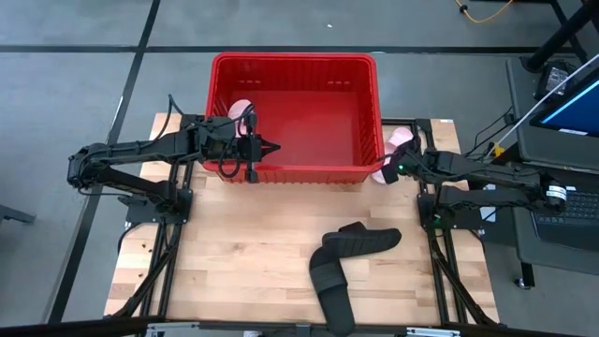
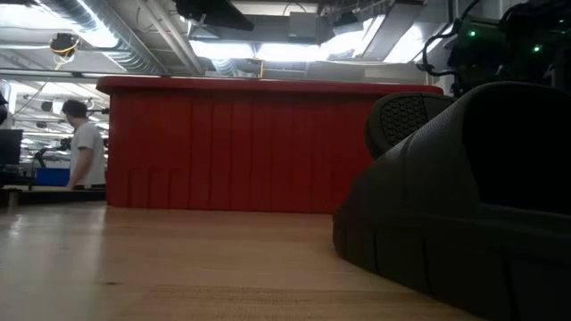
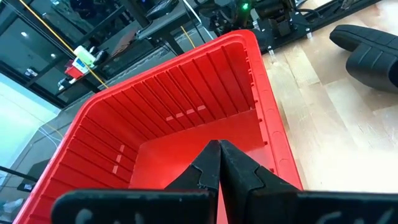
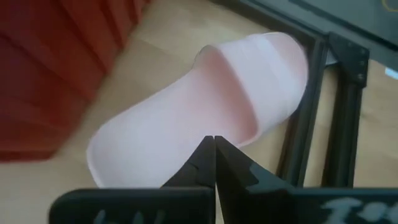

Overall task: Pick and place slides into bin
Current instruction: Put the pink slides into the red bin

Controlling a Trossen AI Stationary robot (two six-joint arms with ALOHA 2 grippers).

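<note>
Two black slides (image 1: pixel 342 262) lie on the near table, one pink slide (image 1: pixel 241 110) sits inside the red bin (image 1: pixel 295 173), as the right gripper (image 1: pixel 384 171), fingers closed and empty, hovers above the other pink slide (image 4: pixel 205 124) right of the bin and must open to grasp it, while the closed, empty left gripper (image 1: pixel 274 147) waits over the bin's left side.

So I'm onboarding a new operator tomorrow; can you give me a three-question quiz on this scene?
1. True or false: both dark two-finger grippers are shut.
2. How many black slip-on sandals lie on the wooden table?
3. Where is the pale pink sandal by the right gripper: A inside the red plastic basket, B outside its right wall?

Key:
1. True: left gripper, right gripper.
2. Two.
3. B: sandal, basket.
</note>
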